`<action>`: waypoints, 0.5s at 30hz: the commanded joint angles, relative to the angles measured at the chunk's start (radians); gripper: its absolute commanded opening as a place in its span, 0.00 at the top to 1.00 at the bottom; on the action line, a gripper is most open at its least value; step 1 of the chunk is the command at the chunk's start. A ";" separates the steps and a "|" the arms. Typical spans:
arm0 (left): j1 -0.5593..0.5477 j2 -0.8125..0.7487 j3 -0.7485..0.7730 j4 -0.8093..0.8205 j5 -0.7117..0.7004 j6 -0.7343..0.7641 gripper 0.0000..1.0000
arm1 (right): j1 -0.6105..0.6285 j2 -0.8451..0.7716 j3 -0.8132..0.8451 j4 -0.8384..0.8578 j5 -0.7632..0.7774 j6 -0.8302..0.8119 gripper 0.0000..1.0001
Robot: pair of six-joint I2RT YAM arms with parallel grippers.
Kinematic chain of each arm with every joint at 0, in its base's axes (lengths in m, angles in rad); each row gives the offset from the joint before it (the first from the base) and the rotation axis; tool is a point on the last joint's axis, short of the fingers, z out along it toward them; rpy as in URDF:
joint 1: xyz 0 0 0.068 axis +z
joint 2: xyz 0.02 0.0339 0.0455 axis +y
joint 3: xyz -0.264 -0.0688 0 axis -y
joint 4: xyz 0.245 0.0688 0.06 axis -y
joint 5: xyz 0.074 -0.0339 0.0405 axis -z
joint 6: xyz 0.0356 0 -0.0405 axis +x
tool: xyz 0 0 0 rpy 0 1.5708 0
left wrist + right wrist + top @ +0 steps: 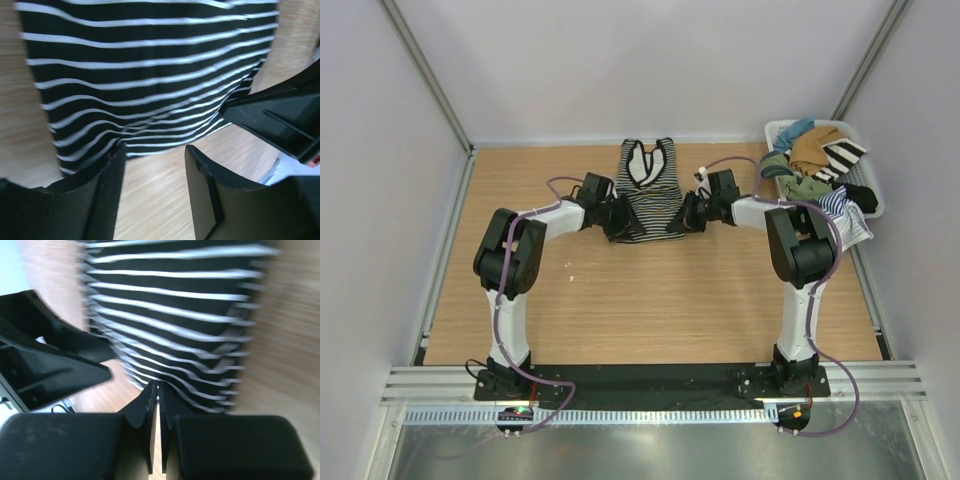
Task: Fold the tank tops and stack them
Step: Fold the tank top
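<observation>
- Black-and-white tank top (650, 200) lies partly folded on the far middle of the worktop (650, 300). Its neck points away from you and its near edge is a fold, with the hem turned up toward the neck.
- One fold shows in it so far, so I think the job has only just begun.
- Your left end effector (155, 150) is about half open, down at the left corner of the fold. One finger (107, 195) touches the edge of the cloth. I see only bare wood in the gap, so it holds nothing.
- Your right end effector (156, 385) is closed almost all the way at the right corner of the fold. That picture is blurry, so I cannot tell if it has caught any cloth.
- Blue-and-white tank top (842, 208) hangs over the near end of the basket (775, 130) at the far right. It is not folded.
- What is left, as I see it: finish folding this top, fetch the blue one, fold it too, then stack the two.
- Other clothes fill the basket: a tan one (815, 148), a wide-striped cloth (842, 157), a green one (800, 185) and a black one (860, 197). They lie right against the blue top, so you could drag one out with it.
- Nothing sits between the two arms and the top on the worktop.
</observation>
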 commanded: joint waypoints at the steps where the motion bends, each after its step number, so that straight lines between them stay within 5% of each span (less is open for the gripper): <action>1: 0.034 0.045 0.004 0.009 -0.023 0.005 0.48 | -0.072 0.063 -0.022 0.059 -0.029 0.044 0.90; 7: 0.043 0.012 -0.048 0.005 -0.045 0.030 0.48 | -0.117 0.020 -0.085 0.011 0.049 0.024 0.91; 15: 0.040 -0.200 -0.130 -0.041 -0.114 0.060 0.39 | -0.110 -0.171 -0.123 -0.094 0.173 -0.069 0.59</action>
